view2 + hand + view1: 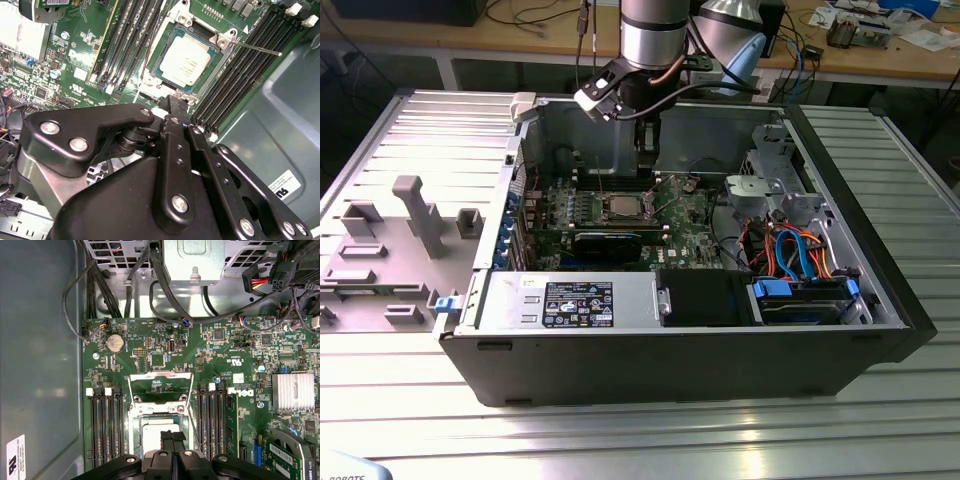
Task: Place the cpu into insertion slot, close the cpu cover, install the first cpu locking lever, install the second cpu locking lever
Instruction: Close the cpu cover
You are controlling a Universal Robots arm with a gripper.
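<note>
Silver-grey cpu (190,60) seated in the insertion slot (197,31) on the green board (230,350), cpu cover (161,375) swung up open beside it, thin lever (255,48) sticking out unlatched, gripper (172,435) close over the cpu, fingers (167,438) pressed together, inside the open case (670,370).

The power supply's label (578,303) and case wall's sticker (284,186) are illegible.

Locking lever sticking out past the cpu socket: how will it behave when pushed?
The locking lever is a thin bare metal rod, so probably springy and light. Its smooth round surface likely lets a pusher slide off. One end sits anchored beside the cpu, so it should pivot, not shift.
</note>
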